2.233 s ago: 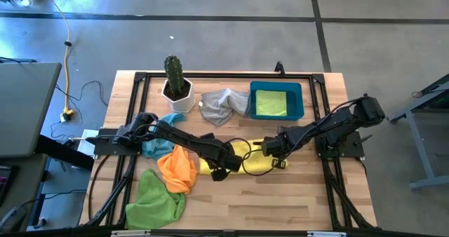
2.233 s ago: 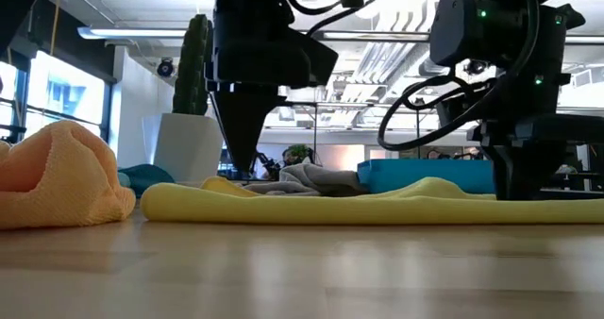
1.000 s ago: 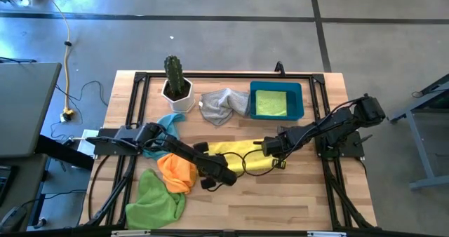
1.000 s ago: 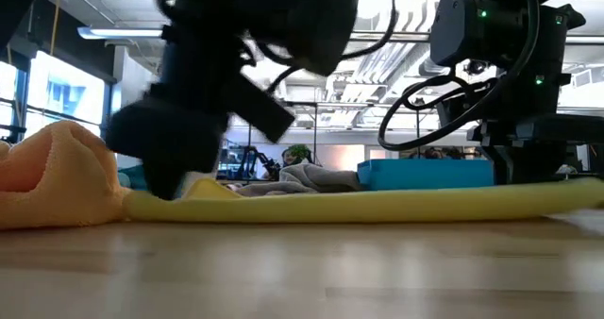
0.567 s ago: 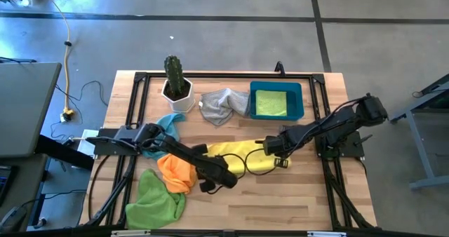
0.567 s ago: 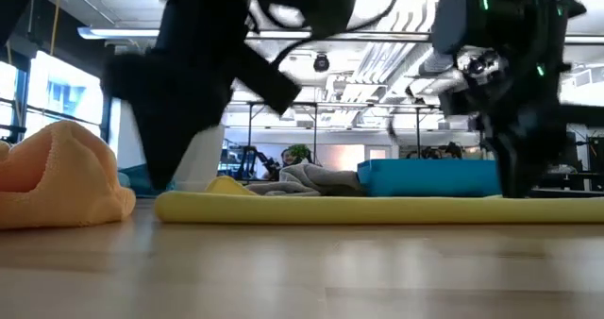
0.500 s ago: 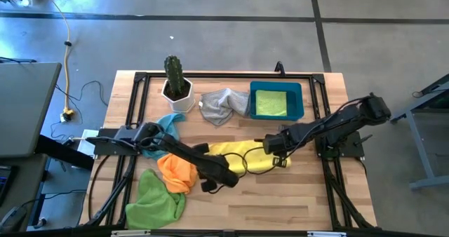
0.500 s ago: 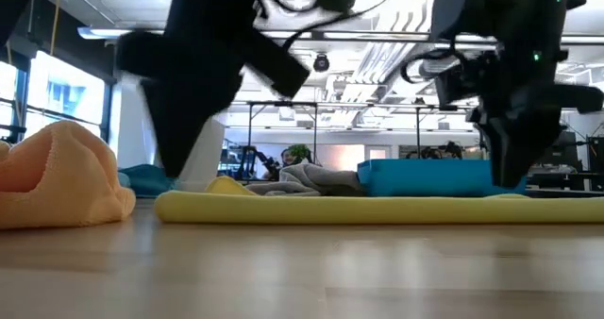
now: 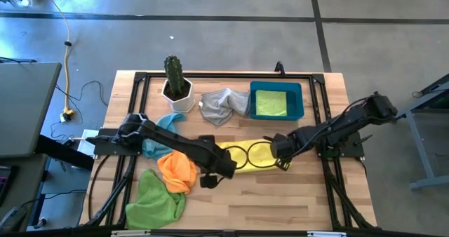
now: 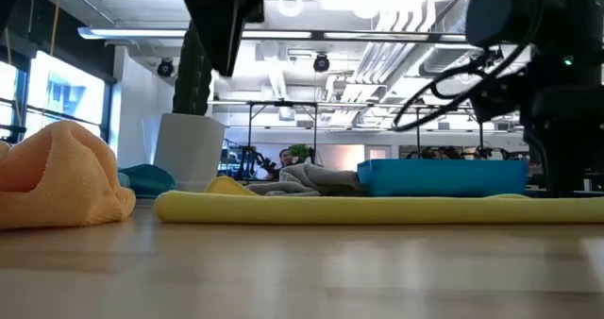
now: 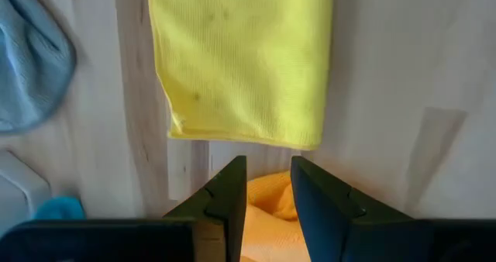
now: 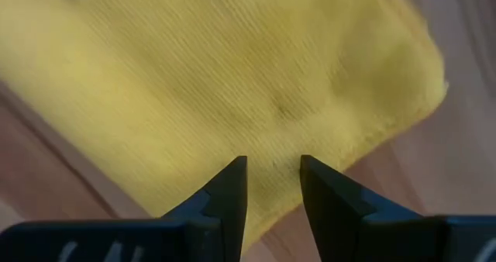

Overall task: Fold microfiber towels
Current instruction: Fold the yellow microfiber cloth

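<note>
The yellow towel (image 9: 261, 153) lies flat on the table as a folded strip, also seen in the low view (image 10: 359, 209). My left gripper (image 9: 208, 181) hangs above the table off the strip's left end (image 11: 240, 130), fingers a little apart (image 11: 268, 188) and empty. My right gripper (image 9: 279, 160) hovers over the strip's right end (image 12: 232, 84), fingers a little apart (image 12: 273, 184) and empty. The orange towel (image 9: 177, 170), a lime green towel (image 9: 156, 198) and the light blue towel (image 9: 158, 135) lie bunched at the left. The grey towel (image 9: 224, 104) lies at the back.
A blue bin (image 9: 302, 104) at the back right holds a folded lime green towel (image 9: 270, 102). A potted cactus (image 9: 175, 83) stands at the back left. Bare wood lies along the near edge (image 9: 280, 202).
My left gripper has come off the yellow towel's left end and risen well above the table. My right gripper has gone a little toward the table's near right. The towel's right end has dropped, and the whole strip now lies flat.
</note>
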